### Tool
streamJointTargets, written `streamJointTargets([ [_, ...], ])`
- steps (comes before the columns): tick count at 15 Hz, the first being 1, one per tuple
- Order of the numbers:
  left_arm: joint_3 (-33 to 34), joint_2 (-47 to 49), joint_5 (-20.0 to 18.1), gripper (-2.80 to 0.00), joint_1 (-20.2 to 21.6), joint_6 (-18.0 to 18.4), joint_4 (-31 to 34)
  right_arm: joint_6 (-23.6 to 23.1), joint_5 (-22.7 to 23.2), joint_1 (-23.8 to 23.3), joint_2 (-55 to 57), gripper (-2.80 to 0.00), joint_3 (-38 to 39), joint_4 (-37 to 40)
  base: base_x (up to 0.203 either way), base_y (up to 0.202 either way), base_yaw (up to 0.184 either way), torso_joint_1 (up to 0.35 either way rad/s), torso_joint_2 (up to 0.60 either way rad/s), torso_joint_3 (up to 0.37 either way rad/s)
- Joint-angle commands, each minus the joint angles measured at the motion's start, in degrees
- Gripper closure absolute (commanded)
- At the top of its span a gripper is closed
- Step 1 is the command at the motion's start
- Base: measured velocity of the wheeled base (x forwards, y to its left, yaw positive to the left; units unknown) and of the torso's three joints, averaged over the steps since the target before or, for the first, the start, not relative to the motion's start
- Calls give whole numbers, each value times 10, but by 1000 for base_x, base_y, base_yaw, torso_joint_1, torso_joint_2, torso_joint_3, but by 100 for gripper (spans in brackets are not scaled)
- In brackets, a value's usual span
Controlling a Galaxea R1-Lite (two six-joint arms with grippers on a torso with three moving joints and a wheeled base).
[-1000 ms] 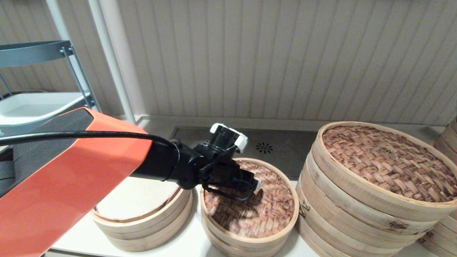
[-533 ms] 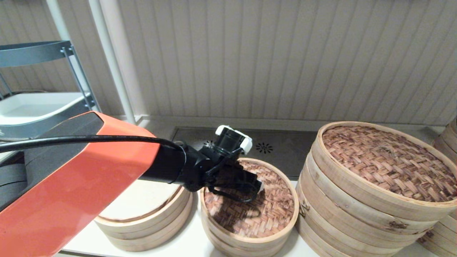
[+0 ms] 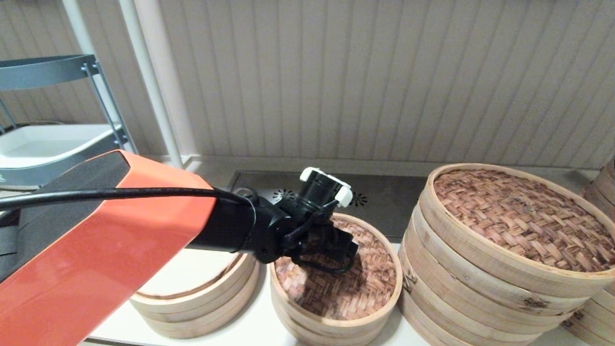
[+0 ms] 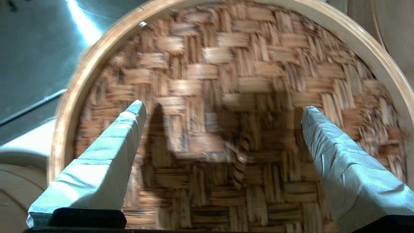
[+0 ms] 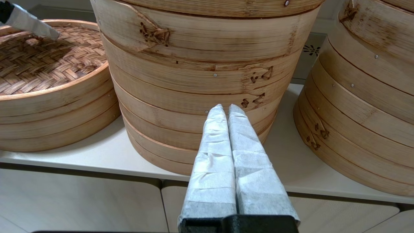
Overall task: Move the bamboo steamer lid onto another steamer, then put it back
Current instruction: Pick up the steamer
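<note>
Counter [image 3: 250, 331]: lid [image 3: 336, 283] under left end effector [image 4: 223, 111].

soft, warm, even light; the left gripper [image 3: 347, 253] throws a dark shadow on the lid [image 3: 346, 283]. left wrist view is motion-blurred, glare at 11 o'clock.

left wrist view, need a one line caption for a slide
Left gripper open above the small reddish-brown woven bamboo steamer lid, fingers flanking its tiny centre loop handle.

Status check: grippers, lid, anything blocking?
Left gripper open above bamboo steamer lid, straddling its loop handle. Right gripper shut, parked low. Nothing blocking.
</note>
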Motion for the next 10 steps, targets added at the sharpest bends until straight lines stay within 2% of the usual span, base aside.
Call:
streamJointTargets([
  [1, -1, -4, 11, -280, -4, -1, 0, 0, 0, 1, 0, 0, 0, 0, 0, 0, 0, 0, 0, 0],
  [10, 8, 19, 18, -280, -4, -2, -1, 0, 0, 1, 0, 0, 0, 0, 0, 0, 0, 0, 0, 0],
])
